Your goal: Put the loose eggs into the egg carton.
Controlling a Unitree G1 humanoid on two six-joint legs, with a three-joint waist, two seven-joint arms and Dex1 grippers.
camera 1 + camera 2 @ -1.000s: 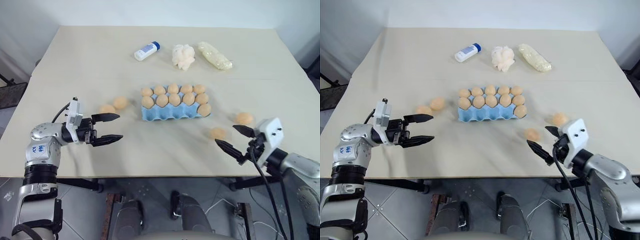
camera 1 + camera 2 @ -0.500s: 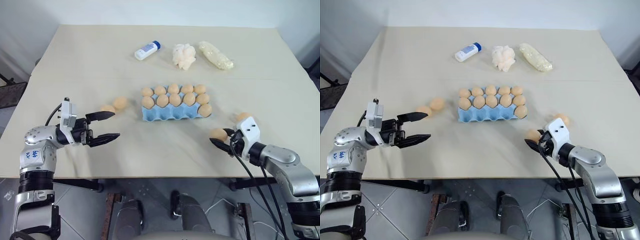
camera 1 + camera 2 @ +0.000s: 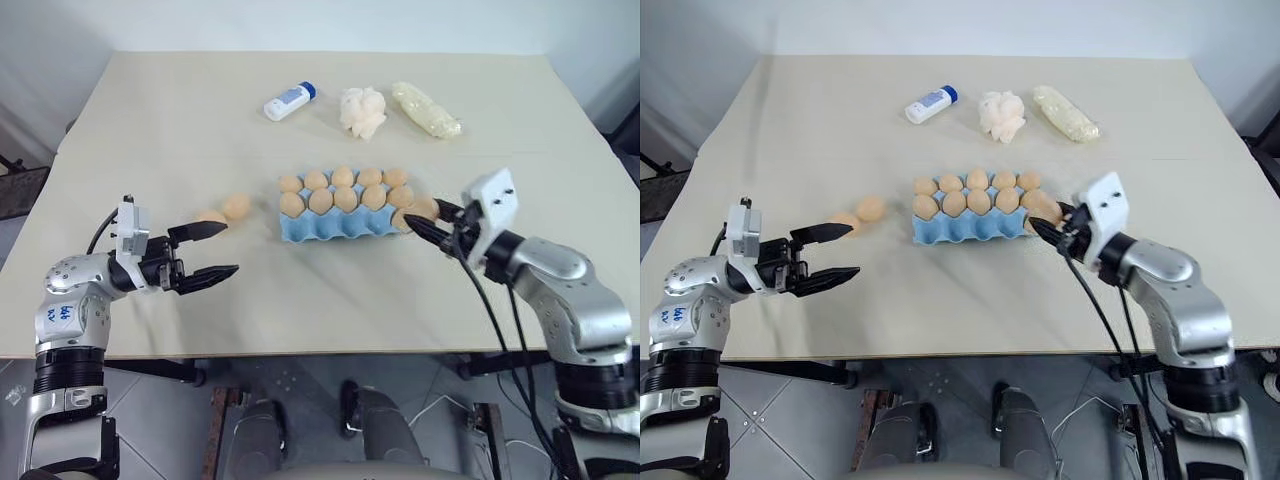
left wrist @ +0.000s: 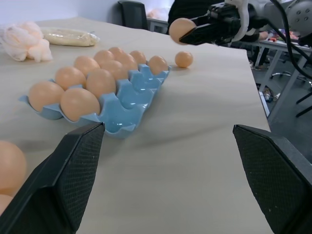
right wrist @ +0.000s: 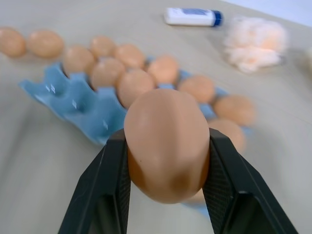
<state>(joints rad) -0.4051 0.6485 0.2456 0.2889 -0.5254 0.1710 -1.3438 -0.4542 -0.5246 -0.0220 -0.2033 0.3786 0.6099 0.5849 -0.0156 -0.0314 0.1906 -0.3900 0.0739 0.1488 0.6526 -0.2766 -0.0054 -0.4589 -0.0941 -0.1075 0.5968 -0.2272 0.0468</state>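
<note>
The light blue egg carton (image 3: 336,229) lies mid-table, its two back rows filled with tan eggs and its front cups bare but for one egg at the right end. My right gripper (image 3: 421,213) is shut on one egg (image 5: 167,141) and hovers at the carton's right end. Two loose eggs (image 3: 237,206) (image 3: 210,216) rest left of the carton. Another loose egg (image 4: 184,59) sits on the table beyond the carton's right end in the left wrist view. My left gripper (image 3: 230,248) stands open just in front of the two left eggs, with nothing between its fingers.
At the back of the table are a white bottle with a blue cap (image 3: 289,100), a white lumpy wad (image 3: 361,108) and a clear wrapped packet (image 3: 427,110). The table's front edge runs just under both arms.
My right gripper shut on an egg at the front right of the table, then lifted it and carried it left to the carton's right end. The left gripper stayed put.
</note>
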